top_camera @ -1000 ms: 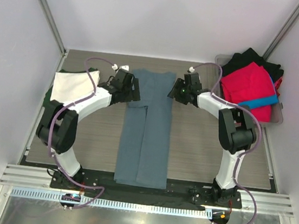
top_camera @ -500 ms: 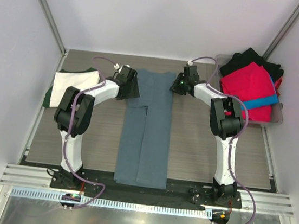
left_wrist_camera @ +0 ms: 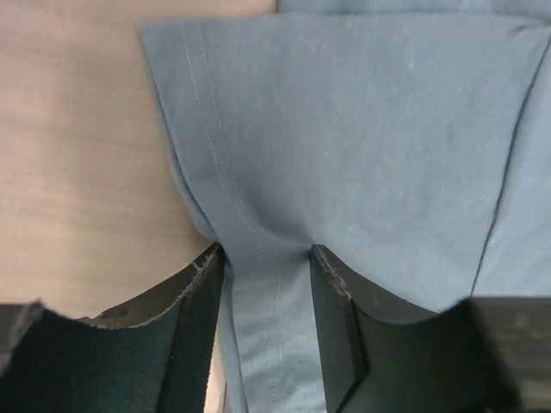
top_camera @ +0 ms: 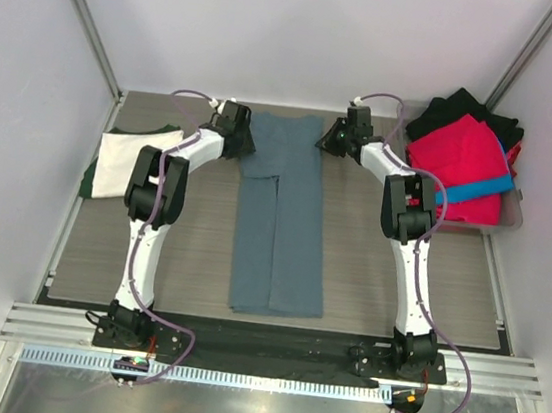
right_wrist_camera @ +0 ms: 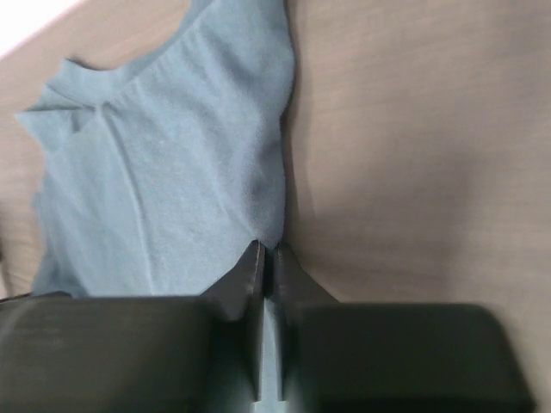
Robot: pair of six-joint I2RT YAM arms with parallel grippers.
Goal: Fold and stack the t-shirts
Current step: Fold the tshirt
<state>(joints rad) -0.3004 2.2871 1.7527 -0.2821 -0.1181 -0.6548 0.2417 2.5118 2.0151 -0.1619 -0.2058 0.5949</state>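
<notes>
Now farther back: slate t-shirt, left claw part open over it, right claw tight on it.

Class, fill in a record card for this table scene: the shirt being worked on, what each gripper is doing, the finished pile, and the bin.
Shirt in work: blue-grey shirt, folded into a long strip, lying mid-table
Left gripper: fingers part open over the strip's left edge, near the far end
Right gripper: fingers closed on its far right edge, near the collar
Pile: cream shirt on a dark green shirt, far left
Bin: red shirt, black shirt, bright blue shirt, heaped
</notes>
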